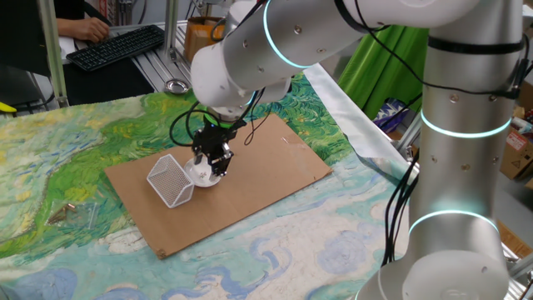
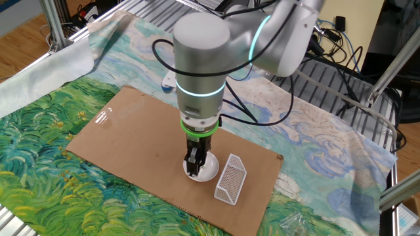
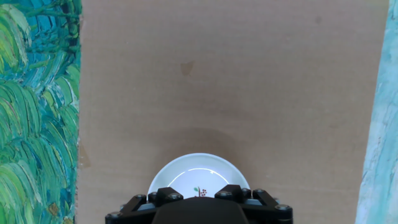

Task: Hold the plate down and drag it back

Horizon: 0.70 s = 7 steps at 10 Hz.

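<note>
Pointing straight down, the end effector [image 2: 193, 172] stands over the plate [image 2: 206, 172], its dark fingers reaching into the dish; whether they press on it, and how far apart they stand, I cannot tell from these views. In the hand view the plate sits at the bottom edge, just under the finger mounts, with a small red-and-green sprig mark at its centre.

The plate lies on a flat sheet of brown cardboard [image 2: 131, 141], which is spread on a cloth [image 2: 39, 177] printed with swirling green, blue and white brushstrokes that covers the counter. Aluminium framing rails run round the counter, and cables hang beyond it.

No readable writing shows anywhere.

A white wire-mesh basket [image 2: 230, 179] lies tipped on the cardboard just beside the plate. A small shiny metal bowl [image 1: 176, 85] sits well apart at the far edge of the cloth. Behind it a person's hand rests at a black keyboard [image 1: 117, 46].
</note>
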Each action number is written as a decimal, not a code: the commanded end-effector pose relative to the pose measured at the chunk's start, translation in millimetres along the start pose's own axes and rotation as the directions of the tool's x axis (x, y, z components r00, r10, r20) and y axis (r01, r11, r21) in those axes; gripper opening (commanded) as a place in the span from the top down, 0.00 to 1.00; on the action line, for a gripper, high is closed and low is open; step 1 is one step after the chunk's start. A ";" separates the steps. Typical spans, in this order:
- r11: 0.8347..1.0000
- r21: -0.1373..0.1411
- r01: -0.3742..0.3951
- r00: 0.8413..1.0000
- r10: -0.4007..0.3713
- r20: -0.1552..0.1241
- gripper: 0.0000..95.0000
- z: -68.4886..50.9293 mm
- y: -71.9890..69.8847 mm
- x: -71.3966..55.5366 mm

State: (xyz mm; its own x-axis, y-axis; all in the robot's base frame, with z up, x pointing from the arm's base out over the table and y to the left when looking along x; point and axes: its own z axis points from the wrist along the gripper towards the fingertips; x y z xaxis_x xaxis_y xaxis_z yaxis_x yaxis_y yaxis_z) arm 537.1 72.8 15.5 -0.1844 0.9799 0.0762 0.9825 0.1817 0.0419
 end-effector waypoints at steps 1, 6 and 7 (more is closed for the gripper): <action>1.000 0.002 0.008 1.000 -0.008 0.011 0.40 -0.8 0.2 -0.8; 1.000 -0.002 0.004 0.999 -0.004 0.035 0.40 0.6 0.0 -4.5; 1.000 -0.002 0.004 0.999 -0.004 0.038 0.40 0.6 0.1 -4.7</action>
State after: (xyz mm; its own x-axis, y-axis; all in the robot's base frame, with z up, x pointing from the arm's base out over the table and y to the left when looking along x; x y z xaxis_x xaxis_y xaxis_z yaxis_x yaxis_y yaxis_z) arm 537.4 67.9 15.4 -0.1878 0.9815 0.0379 0.9816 0.1861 0.0431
